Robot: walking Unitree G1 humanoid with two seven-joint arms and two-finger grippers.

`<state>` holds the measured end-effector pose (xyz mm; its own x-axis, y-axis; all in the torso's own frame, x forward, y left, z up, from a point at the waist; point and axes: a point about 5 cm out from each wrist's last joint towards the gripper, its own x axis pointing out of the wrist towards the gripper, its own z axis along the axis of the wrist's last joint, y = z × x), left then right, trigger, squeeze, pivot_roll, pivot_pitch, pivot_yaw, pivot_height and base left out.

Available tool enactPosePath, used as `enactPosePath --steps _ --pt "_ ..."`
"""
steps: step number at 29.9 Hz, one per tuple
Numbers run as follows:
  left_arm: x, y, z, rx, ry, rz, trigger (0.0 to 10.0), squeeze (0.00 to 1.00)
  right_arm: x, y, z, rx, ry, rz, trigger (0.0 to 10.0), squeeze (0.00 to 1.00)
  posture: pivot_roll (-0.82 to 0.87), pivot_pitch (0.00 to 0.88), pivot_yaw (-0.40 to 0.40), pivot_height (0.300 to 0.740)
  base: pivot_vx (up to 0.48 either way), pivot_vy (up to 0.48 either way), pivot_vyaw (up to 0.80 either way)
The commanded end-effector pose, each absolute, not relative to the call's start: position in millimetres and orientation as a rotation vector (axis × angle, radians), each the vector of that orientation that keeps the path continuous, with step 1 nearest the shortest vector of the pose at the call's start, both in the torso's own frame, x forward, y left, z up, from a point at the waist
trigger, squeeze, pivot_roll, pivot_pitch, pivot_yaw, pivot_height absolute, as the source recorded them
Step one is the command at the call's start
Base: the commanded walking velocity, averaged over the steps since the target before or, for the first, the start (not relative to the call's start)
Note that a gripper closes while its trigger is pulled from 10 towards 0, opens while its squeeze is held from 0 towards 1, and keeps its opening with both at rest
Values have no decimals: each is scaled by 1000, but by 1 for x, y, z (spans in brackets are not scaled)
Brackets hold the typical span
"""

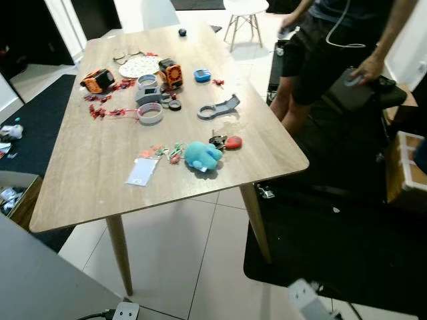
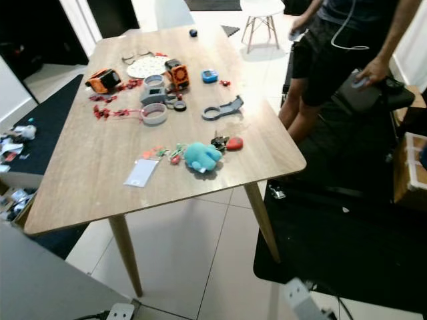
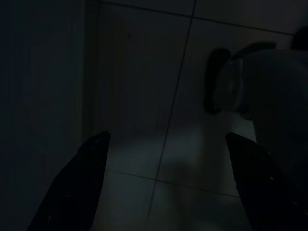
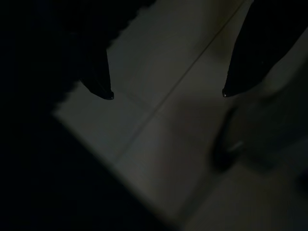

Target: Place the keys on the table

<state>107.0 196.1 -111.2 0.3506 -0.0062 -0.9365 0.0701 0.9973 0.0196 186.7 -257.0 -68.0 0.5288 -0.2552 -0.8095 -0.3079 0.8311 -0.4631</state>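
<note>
A bunch of dark keys (image 1: pixel 217 141) with a red fob (image 1: pixel 233 142) lies on the wooden table (image 1: pixel 93 167), near its right front corner and beside a blue plush toy (image 1: pixel 202 157). Both arms hang low beside me. In the dark left wrist view, my left gripper (image 3: pixel 167 136) is open over the tiled floor with nothing between its fingers. My right gripper (image 4: pixel 167 95) is also open, above pale tiles at the edge of a dark mat.
Tape rolls (image 1: pixel 150 113), a grey tool (image 1: pixel 220 108), orange gadgets (image 1: pixel 98 80), a white plate (image 1: pixel 139 67) and a small bag (image 1: pixel 142 171) crowd the table. A person (image 1: pixel 320 60) stands at its right side on a black mat (image 1: pixel 333 247). A white stool (image 1: pixel 245 17) stands behind.
</note>
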Motion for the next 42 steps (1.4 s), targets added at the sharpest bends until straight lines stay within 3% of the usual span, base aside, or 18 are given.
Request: enactPosePath --steps 1,12,15,18,22,25,28,32,42 --pt "101 197 -113 64 1234 -54 10000 0 204 -268 -55 -601 967 -84 10000 0 -101 73 90 740 0 0 0" --pt "101 196 -113 65 1233 -63 10000 0 262 -306 6 -604 700 -323 10000 0 -102 67 89 740 0 0 0" --pt "101 196 -113 65 1234 -66 10000 0 295 -306 43 -596 518 -342 10000 0 -102 67 89 740 0 0 0" --pt "101 196 -113 65 1236 -70 10000 0 335 -288 90 -577 279 -278 10000 0 -105 70 94 740 0 0 0" --pt "101 196 -113 65 1238 -71 10000 0 356 -269 120 -522 131 -210 10000 0 -106 72 95 740 0 0 0" --pt "101 197 -113 63 1238 -70 10000 0 376 -235 155 -467 -31 -49 10000 0 -106 76 94 740 0 0 0" --pt "101 197 -113 63 1237 -70 10000 0 380 -223 160 -463 -63 6 10000 0 -106 76 94 740 0 0 0" --pt "101 197 -113 58 1236 -68 10000 0 382 -186 157 -440 -90 168 10000 0 -106 76 94 740 0 0 0" --pt "101 196 -113 33 1235 -60 10000 0 380 -164 143 -445 -63 244 10000 0 -106 76 94 740 0 0 0"
